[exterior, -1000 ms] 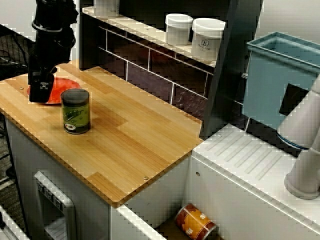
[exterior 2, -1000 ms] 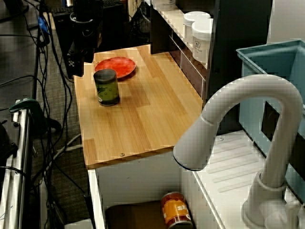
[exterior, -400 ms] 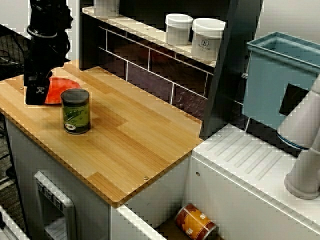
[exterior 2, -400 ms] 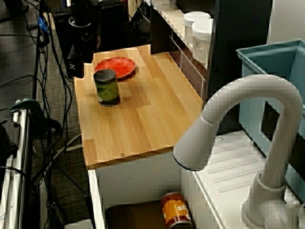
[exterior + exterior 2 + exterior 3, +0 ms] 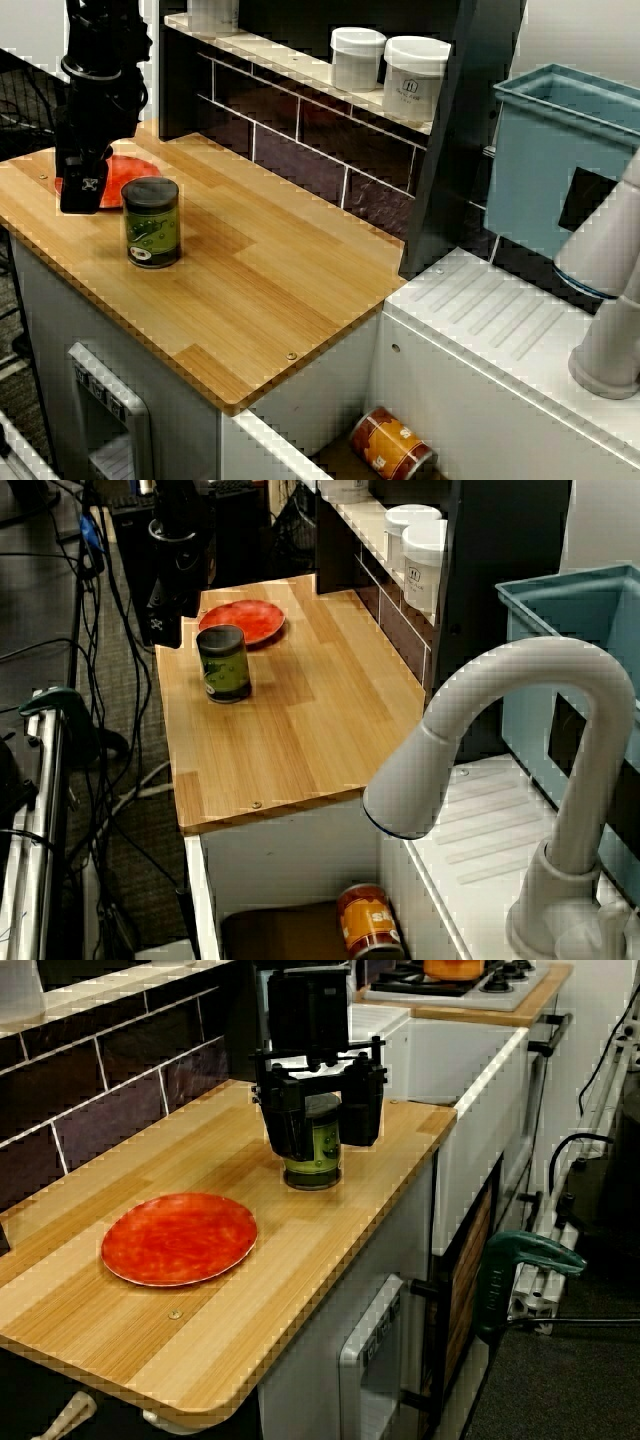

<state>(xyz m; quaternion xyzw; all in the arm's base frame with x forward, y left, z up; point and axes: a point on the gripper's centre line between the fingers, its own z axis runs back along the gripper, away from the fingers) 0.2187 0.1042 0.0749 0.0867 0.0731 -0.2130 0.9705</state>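
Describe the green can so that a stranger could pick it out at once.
Find the wooden counter below the shelf of white jars. On it, next to the red plate, stands the green can, upright with a dark lid. It is the only can on the counter; the orange can lies on its side below counter level.

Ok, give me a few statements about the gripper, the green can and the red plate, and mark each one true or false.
The green can stands upright on the wooden counter. True.
The gripper is shut on the green can. False: its jaws stand open and hold nothing.
The red plate has nothing on it. True.
The orange can lies on the red plate. False: it lies on its side below counter level.
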